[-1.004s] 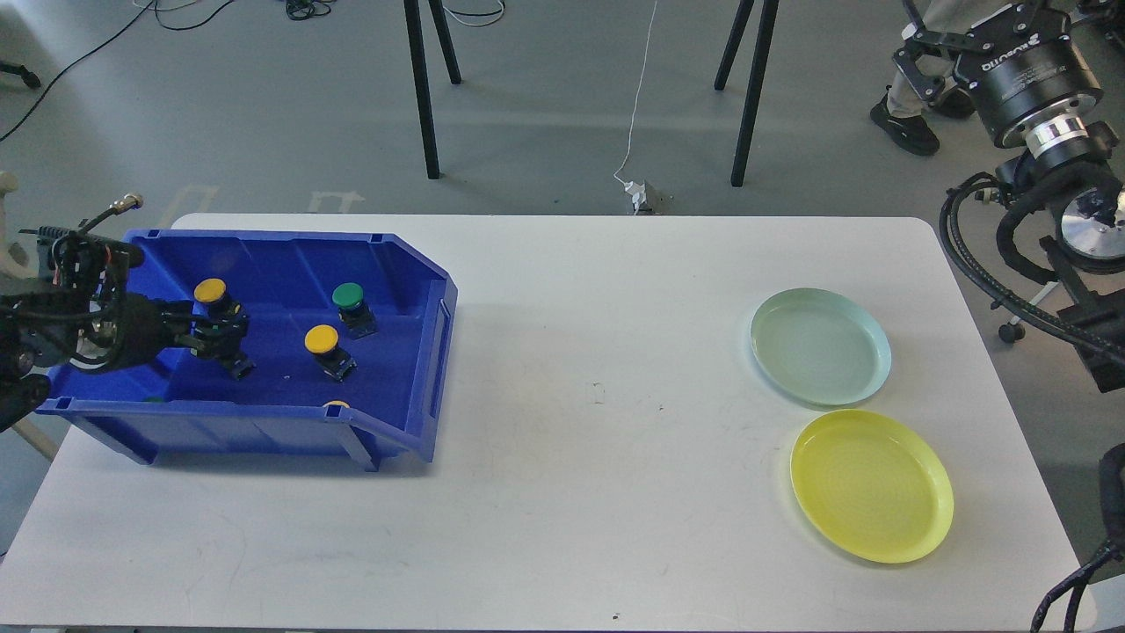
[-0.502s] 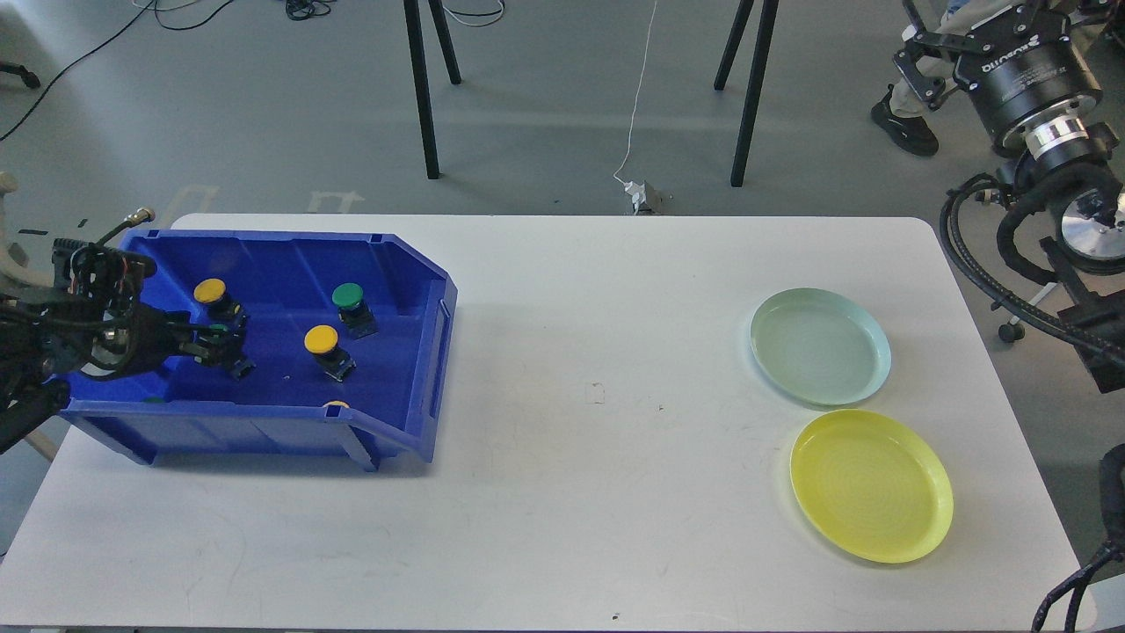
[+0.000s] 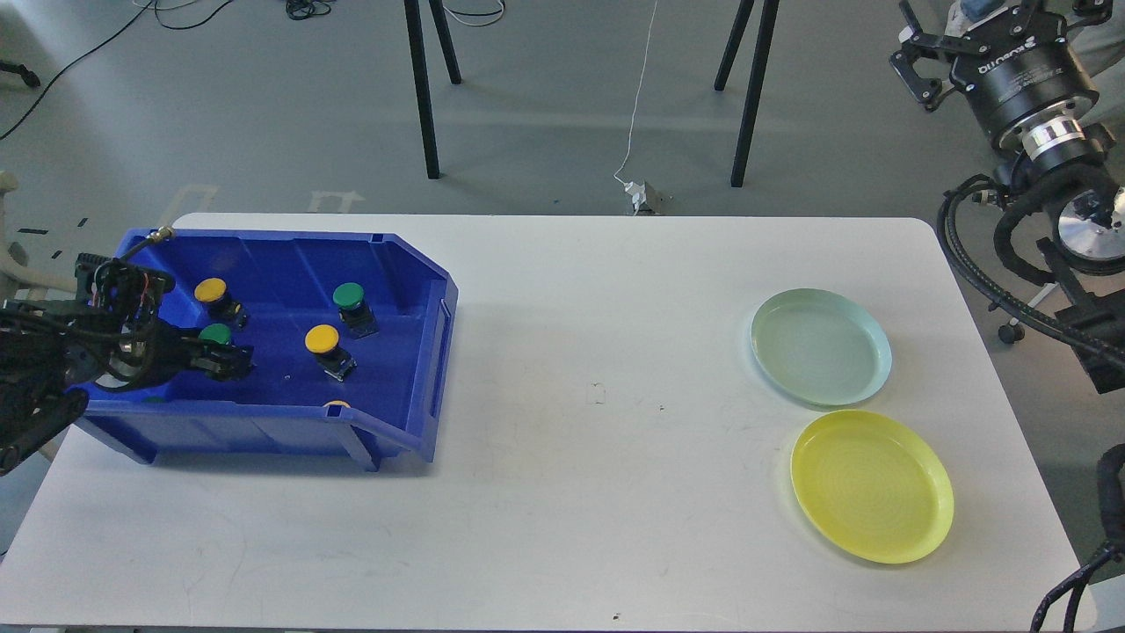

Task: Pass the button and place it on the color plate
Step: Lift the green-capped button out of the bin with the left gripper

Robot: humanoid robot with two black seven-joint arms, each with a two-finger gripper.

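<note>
Reaching into the blue bin at the table's left edge, the left gripper appears closed on a green-capped button, though the dark fingers make contact hard to confirm. The button sits upright at the fingertips, cap above them. The right gripper hangs beyond the far right corner, its opening unreadable. Count: two green buttons, two yellow clearly seen, a third of each colour partly hidden; two plates, pale green and yellow, at the right edge.

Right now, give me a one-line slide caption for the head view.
Left gripper reaches into the blue bin at a green button; green plate and yellow plate wait empty across the white table.
</note>
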